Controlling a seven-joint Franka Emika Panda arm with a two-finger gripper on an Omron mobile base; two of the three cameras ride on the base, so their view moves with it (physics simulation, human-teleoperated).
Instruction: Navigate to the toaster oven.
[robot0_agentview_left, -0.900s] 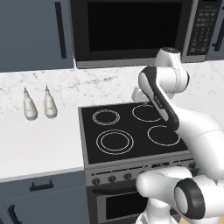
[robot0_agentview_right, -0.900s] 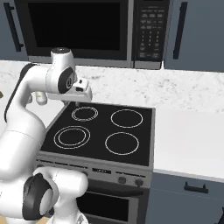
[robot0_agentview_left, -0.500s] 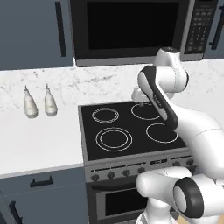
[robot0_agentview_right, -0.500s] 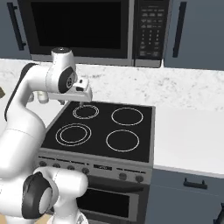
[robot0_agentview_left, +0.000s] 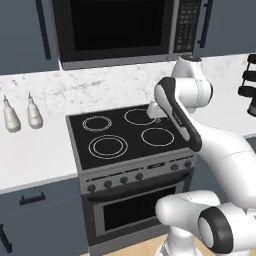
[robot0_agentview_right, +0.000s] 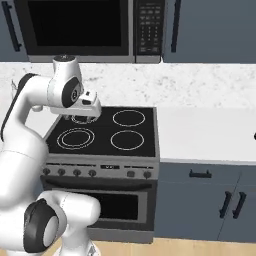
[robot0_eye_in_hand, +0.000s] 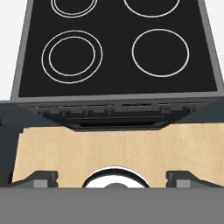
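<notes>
Gripper (robot0_eye_in_hand: 112, 177) hangs over the front edge of the range (robot0_agentview_left: 125, 145), looking down at the cooktop and the wood floor (robot0_eye_in_hand: 113, 148); fingertips (robot0_eye_in_hand: 39, 178) sit wide apart at the frame bottom with nothing between them, so it's spread and empty. Left to right in the left base view: two pale bottles (robot0_agentview_left: 20, 114) on the white counter (robot0_agentview_left: 30, 155), then the range under the black microwave (robot0_agentview_left: 120, 30), then a dark object (robot0_agentview_left: 250, 85) cut off at the right edge, can't identify it. Toaster oven isn't anywhere in these frames, so its location is unknown. Right base view has bare counter (robot0_agentview_right: 205, 135) right of the range. Risks: base drives the wrong way, mistaking the microwave for the target, or the outstretched arm clips the counter while driving.
</notes>
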